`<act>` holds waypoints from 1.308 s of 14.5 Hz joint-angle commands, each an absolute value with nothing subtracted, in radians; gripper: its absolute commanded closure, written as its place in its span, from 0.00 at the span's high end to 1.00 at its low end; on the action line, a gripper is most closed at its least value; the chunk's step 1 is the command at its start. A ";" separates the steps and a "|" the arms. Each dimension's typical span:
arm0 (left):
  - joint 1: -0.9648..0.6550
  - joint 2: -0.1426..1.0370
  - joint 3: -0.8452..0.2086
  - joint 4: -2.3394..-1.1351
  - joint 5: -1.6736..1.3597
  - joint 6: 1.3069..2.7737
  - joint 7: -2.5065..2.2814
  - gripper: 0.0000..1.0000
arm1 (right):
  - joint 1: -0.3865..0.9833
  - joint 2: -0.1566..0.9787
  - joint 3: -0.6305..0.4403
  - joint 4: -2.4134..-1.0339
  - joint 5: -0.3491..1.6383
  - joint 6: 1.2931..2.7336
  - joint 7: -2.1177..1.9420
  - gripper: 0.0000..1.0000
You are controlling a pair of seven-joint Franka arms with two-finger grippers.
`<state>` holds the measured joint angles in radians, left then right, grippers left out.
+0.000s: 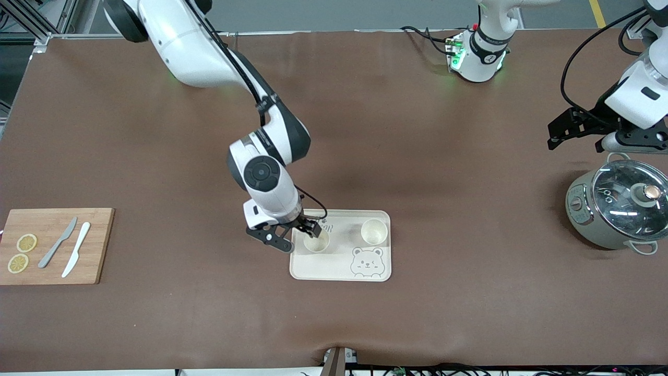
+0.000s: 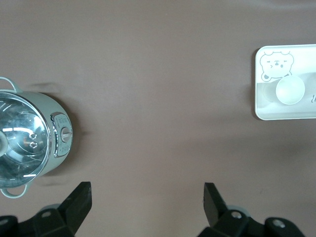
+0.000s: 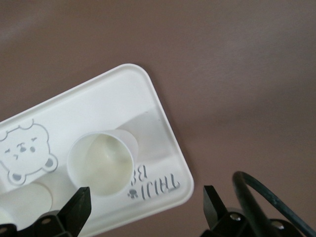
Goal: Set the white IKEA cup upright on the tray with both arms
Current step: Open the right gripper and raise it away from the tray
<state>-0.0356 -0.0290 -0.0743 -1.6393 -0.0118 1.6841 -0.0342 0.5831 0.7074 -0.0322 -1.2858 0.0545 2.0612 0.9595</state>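
Brown matting covers your table (image 1: 156,130). Cream tray (image 1: 334,269) carries two upright white cups (image 1: 373,231) (image 1: 317,243); your right gripper (image 1: 292,235) hangs spread beside one, while the left gripper (image 1: 576,133) waits spread near the glass-lidded pot (image 1: 616,209).

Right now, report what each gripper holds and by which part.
Nothing. The right gripper is open over the tray by a cup; the left gripper is open near the pot.

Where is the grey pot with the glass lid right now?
The grey pot with the glass lid stands on the brown table at the left arm's end, under the open left gripper, well apart from the cream bear tray.
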 commanded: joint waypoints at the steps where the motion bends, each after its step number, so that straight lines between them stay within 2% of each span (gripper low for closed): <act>1: -0.046 -0.009 -0.061 -1.598 -0.017 1.658 -0.009 1.00 | 0.548 0.524 -0.017 -1.325 0.096 1.846 0.879 1.00; 3: -0.048 0.006 -0.066 -1.597 -0.005 1.637 0.055 1.00 | 0.519 0.413 -0.020 -1.335 0.127 1.677 0.824 1.00; 5: -0.048 0.008 -0.066 -1.597 -0.005 1.621 0.075 1.00 | 0.506 0.297 -0.021 -1.386 0.127 1.568 0.787 1.00; 8: -0.048 0.012 -0.064 -1.597 -0.005 1.579 0.077 1.00 | 0.453 0.088 -0.025 -1.546 0.127 1.499 0.686 1.00; 11: -0.048 0.015 -0.066 -1.594 -0.015 1.568 0.049 1.00 | 0.306 -0.108 -0.026 -1.731 0.124 1.493 0.455 1.00; 14: -0.046 0.005 -0.066 -1.591 -0.008 1.568 0.057 1.00 | 0.133 -0.172 -0.028 -1.787 0.100 1.451 0.251 1.00; 17: -0.044 0.002 -0.072 -1.585 -0.008 1.568 0.060 1.00 | -0.042 -0.180 -0.028 -1.786 0.017 1.469 0.007 1.00; 19: -0.043 0.003 -0.072 -1.583 -0.009 1.568 0.063 1.00 | -0.069 -0.178 -0.028 -1.786 0.002 1.503 -0.043 1.00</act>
